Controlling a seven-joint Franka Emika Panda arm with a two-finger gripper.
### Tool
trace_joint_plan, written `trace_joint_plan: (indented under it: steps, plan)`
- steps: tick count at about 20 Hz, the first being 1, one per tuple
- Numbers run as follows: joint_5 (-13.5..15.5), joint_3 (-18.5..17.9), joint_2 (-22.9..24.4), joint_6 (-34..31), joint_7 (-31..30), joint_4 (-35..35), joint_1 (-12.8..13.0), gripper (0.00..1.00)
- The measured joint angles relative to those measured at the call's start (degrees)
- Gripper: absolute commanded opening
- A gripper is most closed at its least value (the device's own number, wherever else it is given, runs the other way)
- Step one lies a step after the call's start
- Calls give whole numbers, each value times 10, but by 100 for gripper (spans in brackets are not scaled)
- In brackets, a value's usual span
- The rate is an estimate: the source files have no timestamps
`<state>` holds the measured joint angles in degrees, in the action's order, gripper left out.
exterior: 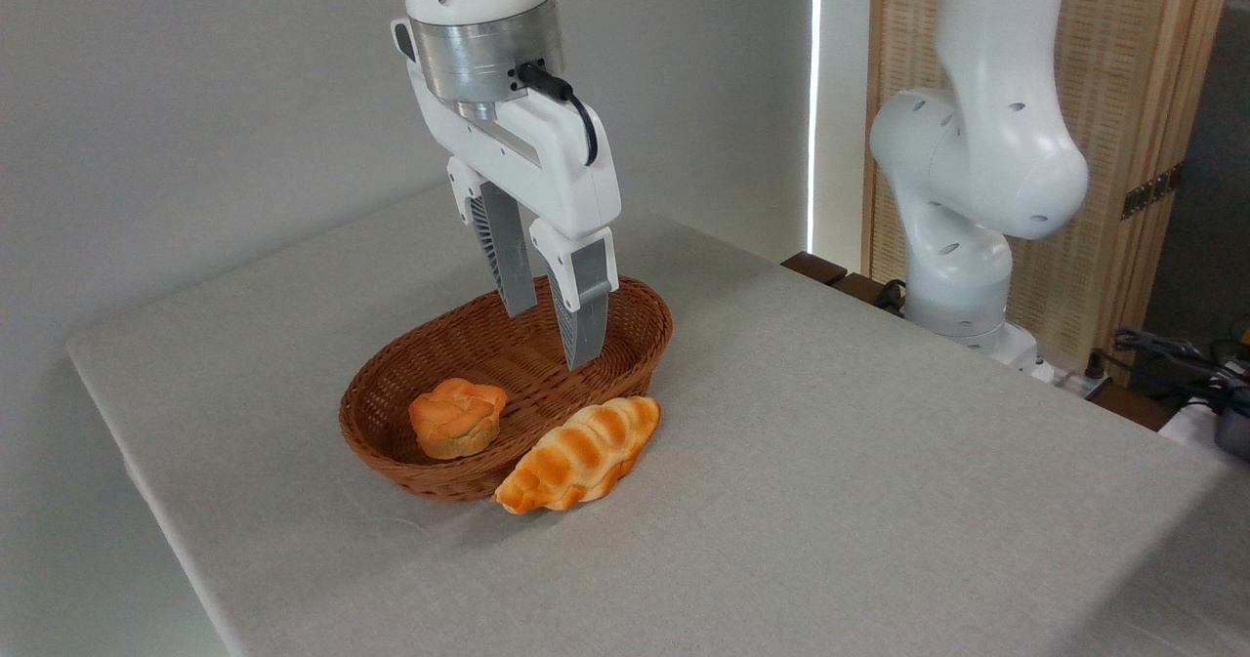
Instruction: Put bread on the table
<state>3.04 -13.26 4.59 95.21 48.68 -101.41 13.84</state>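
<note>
Bread (456, 417), your small knotted golden bun, sits inside the brown wicker basket (625, 320) at its left end, on the grey-beige cloth of the table (879, 462). Your gripper (552, 335) hangs above the striped loaf, to the right of the bun and clear of it, its ribbed fingers (584, 306) apart with nothing between them. The striped croissant-like loaf (578, 454) lies on the cloth, touching the basket's front rim. You'll find no readable writing or labels anywhere.
</note>
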Motion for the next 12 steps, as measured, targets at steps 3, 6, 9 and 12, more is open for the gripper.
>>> trace_joint_plan:
  steps: [3,6,9,12]
  plan:
    - [0,0,0,-2,0,0,0,100]
    - [0,0,0,-4,0,0,0,100]
    - [0,0,0,-4,0,0,0,100]
    - [0,0,0,-6,0,0,0,100]
